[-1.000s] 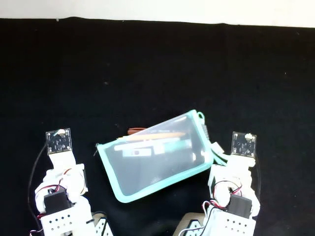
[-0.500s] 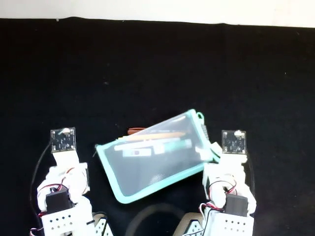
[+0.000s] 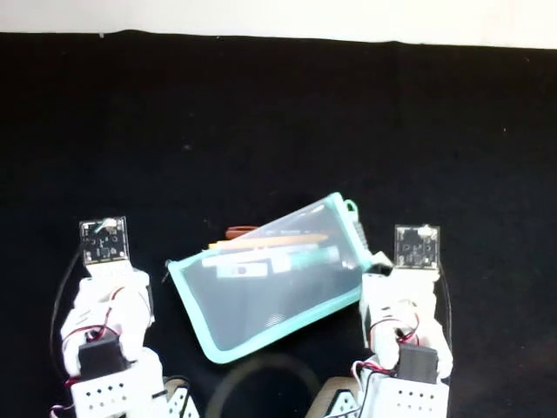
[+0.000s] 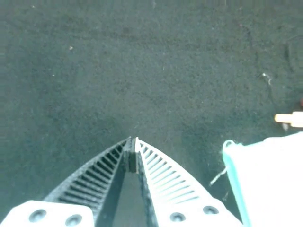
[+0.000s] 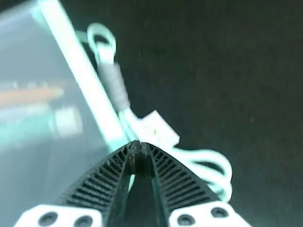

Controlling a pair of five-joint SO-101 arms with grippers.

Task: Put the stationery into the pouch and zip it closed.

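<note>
The pouch (image 3: pixel 270 292), clear with teal trim, lies tilted on the black table between the two arms. Inside it are an orange pencil (image 3: pixel 291 238) and several pale stationery pieces. A red-brown item (image 3: pixel 239 232) sticks out behind its far edge. In the right wrist view my right gripper (image 5: pixel 139 143) is shut, its tips over the pouch's teal edge (image 5: pixel 80 66), beside a white tag (image 5: pixel 158 132) and a teal cord (image 5: pixel 210 161). My left gripper (image 4: pixel 132 140) is shut over bare cloth, a short way from the pouch's corner (image 4: pixel 229 149).
The left arm (image 3: pixel 109 305) stands near the table's front at one end of the pouch, the right arm (image 3: pixel 405 305) at the other. Black cloth (image 3: pixel 278 122) covers the table back to a pale wall. A tan tip (image 4: pixel 289 119) shows beyond the pouch corner.
The right arm has shifted left against the pouch's end, and the pouch has slid and turned slightly left. The left arm's wrist has moved a little.
</note>
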